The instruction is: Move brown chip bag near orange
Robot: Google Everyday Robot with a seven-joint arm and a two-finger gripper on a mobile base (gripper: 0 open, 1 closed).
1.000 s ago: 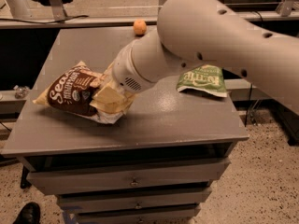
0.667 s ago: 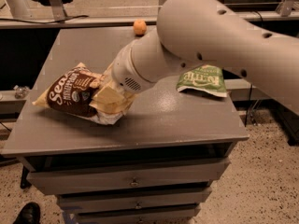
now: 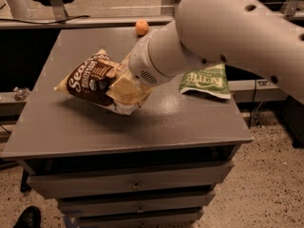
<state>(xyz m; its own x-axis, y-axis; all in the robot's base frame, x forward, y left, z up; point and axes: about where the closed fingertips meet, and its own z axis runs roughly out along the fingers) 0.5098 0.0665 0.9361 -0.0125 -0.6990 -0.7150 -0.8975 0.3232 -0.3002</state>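
Broadly, the grey bench (image 3: pixel 142 127) fills the middle of the view, a flat top over a stack of drawers (image 3: pixel 133 184) with small pulls. Over it from the upper right reaches the robot's thick pale arm (image 3: pixel 228 27), sloping down and left across the bench top. Next in size is the brown chip bag (image 3: pixel 90 80), lying at a tilt over the left half of the bench, its dark front and white lettering facing up and its left corner pointing toward the bench's left edge; a shadow spreads on the surface beneath it, so it seems held slightly clear. The green chip bag (image 3: pixel 206 82) lies flat near the right edge, partly hidden behind the arm. At the arm's tip the gripper (image 3: pixel 124 87) sits on the brown bag's right end, its cream-coloured jaws clenched on the crumpled foil there. Smallest, the orange (image 3: pixel 141 27) rests at the far edge of the bench, well apart from the brown bag.
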